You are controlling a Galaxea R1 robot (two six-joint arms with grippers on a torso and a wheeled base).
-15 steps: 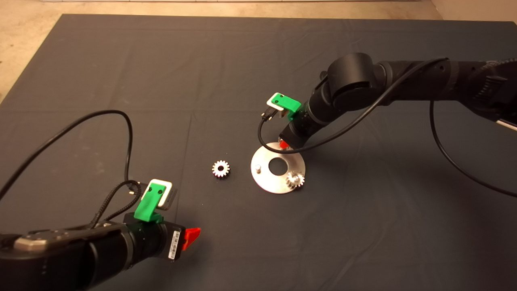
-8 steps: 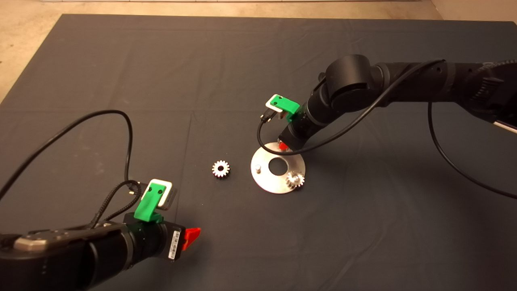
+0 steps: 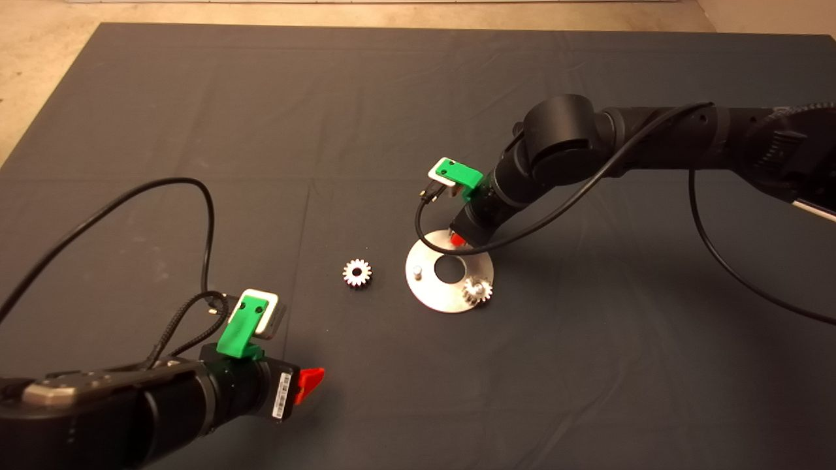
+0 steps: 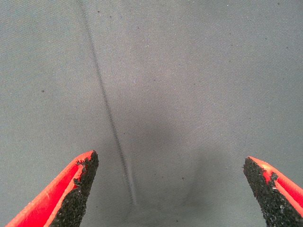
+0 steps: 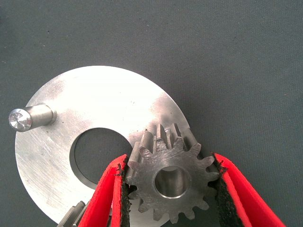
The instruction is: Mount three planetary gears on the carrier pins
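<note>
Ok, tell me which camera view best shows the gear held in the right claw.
The right wrist view: the held gear fills the frame between the right claw fingers, teeth and bore clear, above the disc. The head view hides it behind the right arm. The left wrist view shows only mat.
</note>
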